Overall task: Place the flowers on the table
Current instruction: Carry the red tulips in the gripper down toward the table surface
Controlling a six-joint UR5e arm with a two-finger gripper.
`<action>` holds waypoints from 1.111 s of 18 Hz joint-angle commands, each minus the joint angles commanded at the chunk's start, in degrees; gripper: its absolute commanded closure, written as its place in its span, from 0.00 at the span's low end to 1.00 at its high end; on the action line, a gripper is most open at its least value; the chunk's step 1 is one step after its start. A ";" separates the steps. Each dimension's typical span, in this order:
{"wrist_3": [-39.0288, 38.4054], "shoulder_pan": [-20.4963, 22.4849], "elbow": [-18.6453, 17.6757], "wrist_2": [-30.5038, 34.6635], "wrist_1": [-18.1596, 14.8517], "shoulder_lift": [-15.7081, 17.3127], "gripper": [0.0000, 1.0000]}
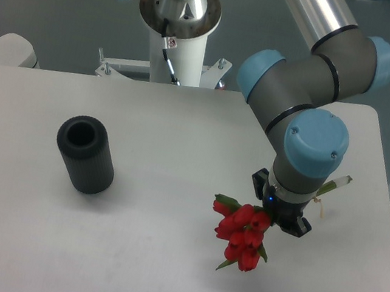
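Right now my black two-finger claw (278, 218) points down over the right half of the table, its fingers closed around the thin green stems of the flowers (241, 236), a small bunch of red tulip buds. The buds hang out toward the front-left of my claw, just above the surface, and from this angle I cannot tell whether they touch it. The green stem ends poke out on the far side of my wrist, toward the right edge. My grey forearm with its pale blue joint caps (318, 134) rises behind the claw and hides most of the stems. Under all of this lies the large, flat, matte white table (161, 260) with rounded corners. Well apart to the left, a black ribbed cylinder (86, 154) stands upright on it, its hollow top open.
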 joint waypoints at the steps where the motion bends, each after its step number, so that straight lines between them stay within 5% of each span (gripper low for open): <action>1: 0.00 0.00 0.09 0.00 0.00 -0.09 0.94; 12: -0.79 -0.53 0.70 -2.46 0.18 -1.49 0.94; 20: -2.81 -6.32 0.17 -1.05 0.00 -4.65 0.94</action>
